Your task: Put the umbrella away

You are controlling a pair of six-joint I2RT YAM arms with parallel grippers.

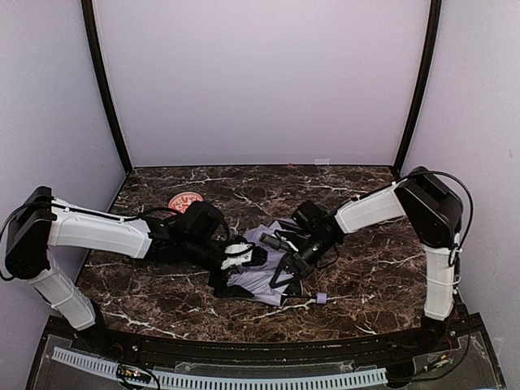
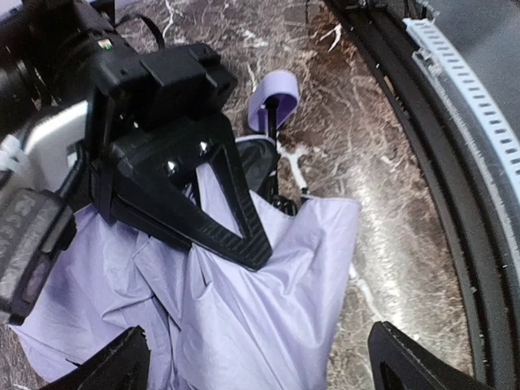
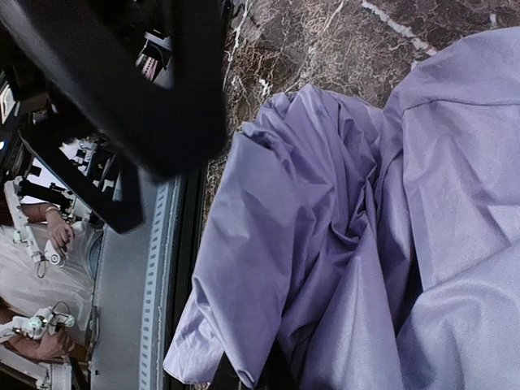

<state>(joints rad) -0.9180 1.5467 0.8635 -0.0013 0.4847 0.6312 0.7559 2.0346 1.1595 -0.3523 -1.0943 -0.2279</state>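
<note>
Marble tabletop (image 1: 366, 244), lilac walls (image 1: 260, 81). We note umbrella (image 1: 262, 272) collapsed, long axis diagonal, handle (image 1: 321, 298) toward near-right. Left gripper (image 2: 260, 366) gapes above it; right gripper (image 2: 253, 257) pinches its fabric.

Soft, even overhead light. In the left wrist view the dark brown marble-veined tabletop (image 2: 390, 203) shows a pale glare patch by its near edge. In the right wrist view a black gripper finger (image 3: 154, 89) is blurred, probably too close.
</note>
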